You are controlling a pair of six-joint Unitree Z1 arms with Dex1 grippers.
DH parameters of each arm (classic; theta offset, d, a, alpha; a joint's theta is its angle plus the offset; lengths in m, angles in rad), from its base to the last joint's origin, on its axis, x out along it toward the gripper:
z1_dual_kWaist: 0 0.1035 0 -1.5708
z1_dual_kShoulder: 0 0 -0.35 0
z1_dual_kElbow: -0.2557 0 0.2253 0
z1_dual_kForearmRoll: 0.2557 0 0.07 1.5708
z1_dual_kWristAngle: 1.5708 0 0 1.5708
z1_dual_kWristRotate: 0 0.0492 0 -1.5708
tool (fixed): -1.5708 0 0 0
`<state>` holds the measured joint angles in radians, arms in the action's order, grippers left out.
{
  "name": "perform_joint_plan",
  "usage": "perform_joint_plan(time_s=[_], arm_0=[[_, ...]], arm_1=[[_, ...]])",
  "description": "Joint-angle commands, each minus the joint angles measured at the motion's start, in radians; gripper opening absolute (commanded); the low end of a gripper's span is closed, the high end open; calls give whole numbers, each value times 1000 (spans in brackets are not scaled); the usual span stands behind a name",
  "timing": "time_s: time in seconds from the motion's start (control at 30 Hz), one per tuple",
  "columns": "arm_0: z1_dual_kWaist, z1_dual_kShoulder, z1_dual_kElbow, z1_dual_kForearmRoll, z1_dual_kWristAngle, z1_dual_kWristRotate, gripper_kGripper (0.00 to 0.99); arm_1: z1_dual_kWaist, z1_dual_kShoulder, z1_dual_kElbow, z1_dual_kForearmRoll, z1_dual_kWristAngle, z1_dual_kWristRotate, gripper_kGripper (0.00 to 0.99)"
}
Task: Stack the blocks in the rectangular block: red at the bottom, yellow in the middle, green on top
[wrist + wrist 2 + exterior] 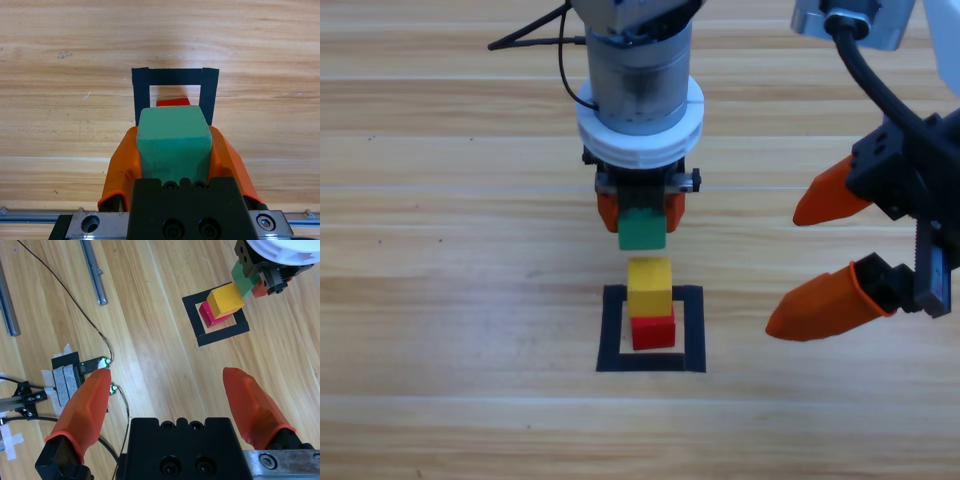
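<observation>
Clamped between the left gripper's (174,150) jaws, green (173,141) hangs just short of and above yellow (649,286), which sits on red (653,331) inside the rectangular outline (614,330); right gripper (825,260) waits aside, jaws apart

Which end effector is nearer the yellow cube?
Left. The left end effector, holding the green cube, hovers just above the yellow cube; the right end effector waits open, off to its side.
</observation>
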<state>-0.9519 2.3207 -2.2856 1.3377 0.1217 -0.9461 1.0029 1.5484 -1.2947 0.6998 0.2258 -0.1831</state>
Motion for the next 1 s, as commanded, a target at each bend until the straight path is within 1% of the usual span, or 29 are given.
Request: perform_joint_plan(time_s=[0.03, 0.3, 1.0], arm_0=[[-39, 54, 31, 11, -7, -17, 63], [-56, 66, 34, 11, -11, -26, 63], [-54, 92, 34, 11, -11, -23, 63]], arm_1=[[-9, -67, 32, 17, 21, -7, 990], [-9, -68, 32, 17, 24, -9, 990], [-9, -67, 32, 17, 35, -13, 990]])
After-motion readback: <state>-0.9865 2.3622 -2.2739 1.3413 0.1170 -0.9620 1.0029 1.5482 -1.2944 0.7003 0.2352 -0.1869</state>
